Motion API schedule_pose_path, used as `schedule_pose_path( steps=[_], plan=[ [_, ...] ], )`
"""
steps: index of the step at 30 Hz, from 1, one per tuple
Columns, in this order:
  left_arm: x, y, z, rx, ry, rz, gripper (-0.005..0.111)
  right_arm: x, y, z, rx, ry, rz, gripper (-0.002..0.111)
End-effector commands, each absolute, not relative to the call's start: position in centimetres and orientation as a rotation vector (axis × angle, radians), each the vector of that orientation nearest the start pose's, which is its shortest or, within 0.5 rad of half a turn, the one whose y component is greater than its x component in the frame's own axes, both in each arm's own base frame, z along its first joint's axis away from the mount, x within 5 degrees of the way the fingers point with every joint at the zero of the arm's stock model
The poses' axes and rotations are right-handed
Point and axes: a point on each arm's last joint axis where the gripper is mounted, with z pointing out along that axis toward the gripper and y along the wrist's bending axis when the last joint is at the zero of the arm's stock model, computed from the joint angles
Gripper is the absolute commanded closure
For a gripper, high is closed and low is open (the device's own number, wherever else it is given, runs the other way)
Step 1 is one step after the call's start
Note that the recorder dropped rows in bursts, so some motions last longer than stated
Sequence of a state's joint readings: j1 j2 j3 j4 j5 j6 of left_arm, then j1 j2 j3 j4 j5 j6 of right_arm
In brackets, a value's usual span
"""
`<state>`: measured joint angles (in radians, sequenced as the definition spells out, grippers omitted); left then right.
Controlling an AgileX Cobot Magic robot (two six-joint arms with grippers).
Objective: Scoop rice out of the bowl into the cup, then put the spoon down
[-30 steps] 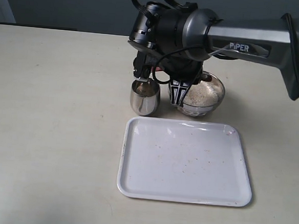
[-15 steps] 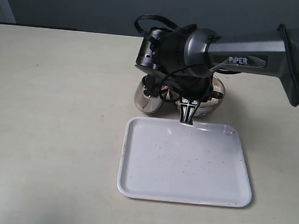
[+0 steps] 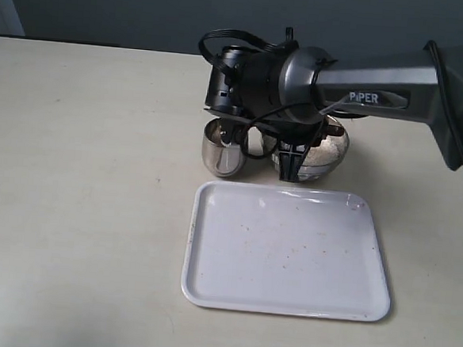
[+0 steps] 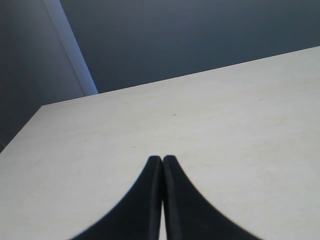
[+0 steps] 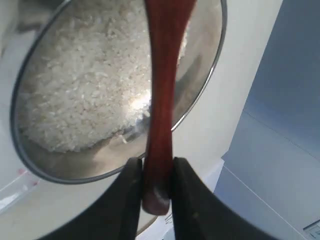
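Observation:
My right gripper (image 5: 156, 167) is shut on the end of the reddish-brown wooden spoon (image 5: 162, 90). The spoon's handle runs out over the steel bowl (image 5: 75, 167), which holds white rice (image 5: 85, 90); the spoon's oval end is cut off by the frame. In the exterior view the right gripper (image 3: 290, 168) hangs in front of the bowl (image 3: 317, 171), just right of the small steel cup (image 3: 223, 151). The wrist hides part of both. My left gripper (image 4: 162, 160) is shut with nothing in it, over bare table.
A white tray (image 3: 287, 253) with a few specks lies right in front of the cup and bowl. The beige table (image 3: 79, 195) runs wide to the left, and the right arm (image 3: 381, 77) stretches in from the right edge.
The right wrist shifted a little at the bowl. Its fingers dipped to the tray's far edge, then rose a little. The left gripper's motion is not shown.

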<state>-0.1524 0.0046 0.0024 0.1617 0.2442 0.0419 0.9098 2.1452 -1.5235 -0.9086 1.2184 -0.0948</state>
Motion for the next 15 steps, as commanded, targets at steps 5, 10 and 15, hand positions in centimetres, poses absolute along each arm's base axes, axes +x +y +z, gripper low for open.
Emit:
schedule_pose_path(
  steps=[5,10,15],
  plan=[
    [5.5,-0.5,19.2,0.265,1.7,0.061,0.106,30.4,28.9,17.5,-1.738,2.026,-1.215,0.109],
    [5.5,-0.5,19.2,0.265,1.7,0.061,0.106,30.0,29.5,17.5,-1.749,1.987,-1.204,0.109],
    [5.5,-0.5,19.2,0.265,1.7,0.061,0.106,29.8,29.5,17.5,-1.749,2.004,-1.207,0.109]
  ],
)
